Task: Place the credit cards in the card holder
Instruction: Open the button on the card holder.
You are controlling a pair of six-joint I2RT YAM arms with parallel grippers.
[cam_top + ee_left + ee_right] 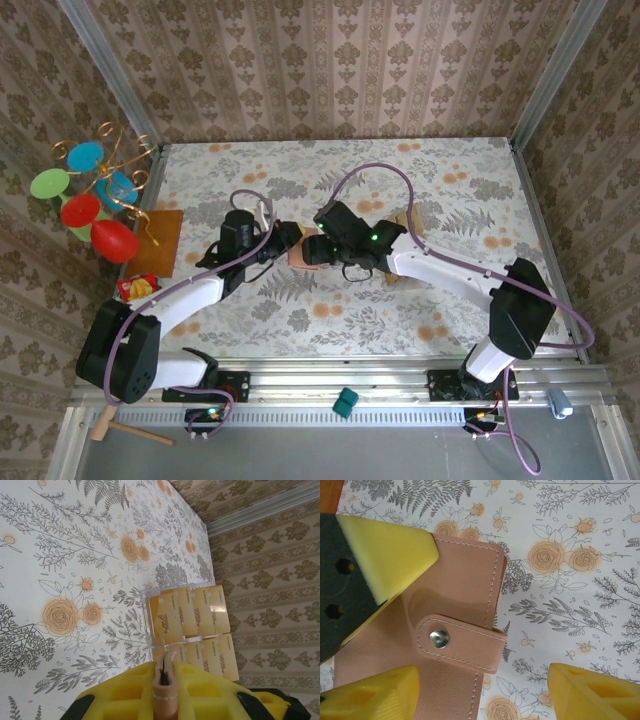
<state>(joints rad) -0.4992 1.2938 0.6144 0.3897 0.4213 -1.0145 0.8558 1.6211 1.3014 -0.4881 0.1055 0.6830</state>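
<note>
Card holder [465,580] is held up above the middle of the flowery surface [580,605], snapped shut by its tab [455,640]. The left fingers [125,692] are pressed together, pinching one edge of it. The right fingers [590,690] are spread wide, with the tab end between them. The credit cards [187,617] stand in a clear rack [147,600] nearby. The tab probably has to pop open first. The right fingers should grab only the tab and lift gently, while the left ones keep the holder steady.

One card holder [465,580], two fanned rows of credit cards [187,615].
</note>
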